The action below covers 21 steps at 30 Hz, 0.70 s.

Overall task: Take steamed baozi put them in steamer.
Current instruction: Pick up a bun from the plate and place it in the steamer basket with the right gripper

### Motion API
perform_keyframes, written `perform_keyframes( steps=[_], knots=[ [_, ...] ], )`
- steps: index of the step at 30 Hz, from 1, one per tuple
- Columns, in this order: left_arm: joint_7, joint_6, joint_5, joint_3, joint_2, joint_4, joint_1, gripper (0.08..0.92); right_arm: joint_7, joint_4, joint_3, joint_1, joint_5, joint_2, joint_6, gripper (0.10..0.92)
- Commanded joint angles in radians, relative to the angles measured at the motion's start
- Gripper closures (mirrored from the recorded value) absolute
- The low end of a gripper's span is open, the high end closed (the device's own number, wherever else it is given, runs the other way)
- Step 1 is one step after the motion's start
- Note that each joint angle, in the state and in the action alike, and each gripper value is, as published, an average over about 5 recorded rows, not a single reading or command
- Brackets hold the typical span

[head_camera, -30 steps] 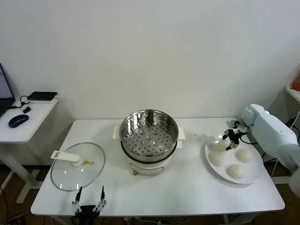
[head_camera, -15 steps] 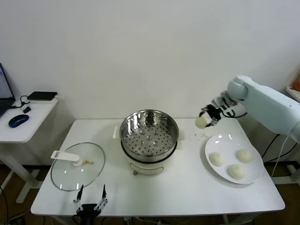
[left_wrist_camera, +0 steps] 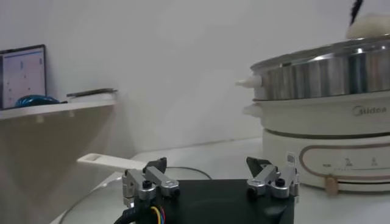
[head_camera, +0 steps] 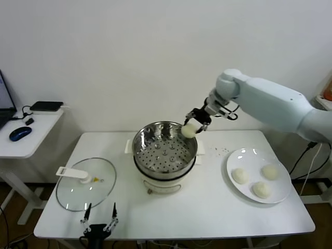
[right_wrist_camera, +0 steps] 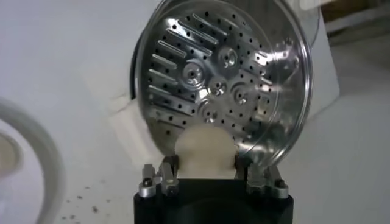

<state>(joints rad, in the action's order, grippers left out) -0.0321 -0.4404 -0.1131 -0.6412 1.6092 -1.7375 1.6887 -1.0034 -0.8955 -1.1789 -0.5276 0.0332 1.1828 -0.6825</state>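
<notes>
My right gripper (head_camera: pixel 193 124) is shut on one off-white steamed baozi (head_camera: pixel 188 130), hanging just above the back right rim of the steamer (head_camera: pixel 163 153). In the right wrist view the baozi (right_wrist_camera: pixel 205 146) sits between the fingers of the gripper (right_wrist_camera: pixel 206 159), with the empty perforated steamer (right_wrist_camera: pixel 225 67) below. Three more baozi (head_camera: pixel 239 175) (head_camera: pixel 269 171) (head_camera: pixel 261 190) lie on the white plate (head_camera: pixel 244 155) at the right. My left gripper (head_camera: pixel 98 222) is parked open at the table's front left edge, also seen in its own view (left_wrist_camera: pixel 210 167) with nothing between the fingers.
A glass lid (head_camera: pixel 85 184) lies flat on the table left of the steamer, close to the left gripper. A white side table with a blue mouse (head_camera: pixel 19 133) stands at the far left. The white wall runs behind the table.
My right gripper has lifted one baozi off the plate and carried it up and left, from the plate to above the steamer's rim. The left arm stayed put.
</notes>
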Motion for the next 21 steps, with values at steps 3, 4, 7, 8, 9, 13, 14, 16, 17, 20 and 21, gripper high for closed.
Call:
perform_keyframes(
  steps=[3, 4, 7, 8, 9, 13, 14, 16, 17, 20, 21],
  knots=[
    [-0.001, 0.002, 0.008, -0.002, 0.005, -0.003, -0.001, 0.177, 0.027, 0.321, 0.051, 0.077, 0.100, 0.270, -0.190, 0.406],
    [-0.002, 0.003, 0.010, -0.003, 0.005, -0.002, -0.003, 0.177, 0.026, 0.335, 0.054, 0.086, 0.102, 0.282, -0.190, 0.406],
    [-0.001, 0.004, 0.014, -0.007, 0.003, 0.002, -0.008, 0.177, 0.019, 0.366, 0.059, 0.108, 0.104, 0.303, -0.190, 0.406],
    [0.000, 0.004, 0.014, -0.008, 0.003, 0.003, -0.009, 0.177, 0.016, 0.375, 0.060, 0.114, 0.106, 0.309, -0.190, 0.406],
    [0.000, 0.005, 0.015, -0.008, 0.002, 0.004, -0.010, 0.177, 0.013, 0.383, 0.061, 0.119, 0.107, 0.312, -0.190, 0.406],
    [0.001, 0.005, 0.016, -0.011, 0.001, 0.009, -0.014, 0.177, 0.012, 0.417, 0.068, 0.136, 0.109, 0.324, -0.190, 0.406],
    [0.001, 0.004, 0.016, -0.011, 0.000, 0.010, -0.015, 0.177, 0.012, 0.425, 0.070, 0.138, 0.109, 0.325, -0.190, 0.406],
    [0.001, 0.004, 0.016, -0.012, 0.000, 0.013, -0.018, 0.177, 0.014, 0.435, 0.073, 0.142, 0.112, 0.327, -0.190, 0.406],
    [0.001, 0.004, 0.017, -0.011, 0.000, 0.013, -0.019, 0.177, 0.015, 0.440, 0.075, 0.143, 0.112, 0.328, -0.190, 0.406],
    [0.002, 0.004, 0.017, -0.010, 0.000, 0.013, -0.020, 0.177, 0.020, 0.452, 0.079, 0.144, 0.114, 0.329, -0.190, 0.403],
    [0.002, 0.004, 0.016, -0.009, 0.001, 0.014, -0.021, 0.177, 0.024, 0.457, 0.080, 0.145, 0.114, 0.330, -0.190, 0.400]
  ],
)
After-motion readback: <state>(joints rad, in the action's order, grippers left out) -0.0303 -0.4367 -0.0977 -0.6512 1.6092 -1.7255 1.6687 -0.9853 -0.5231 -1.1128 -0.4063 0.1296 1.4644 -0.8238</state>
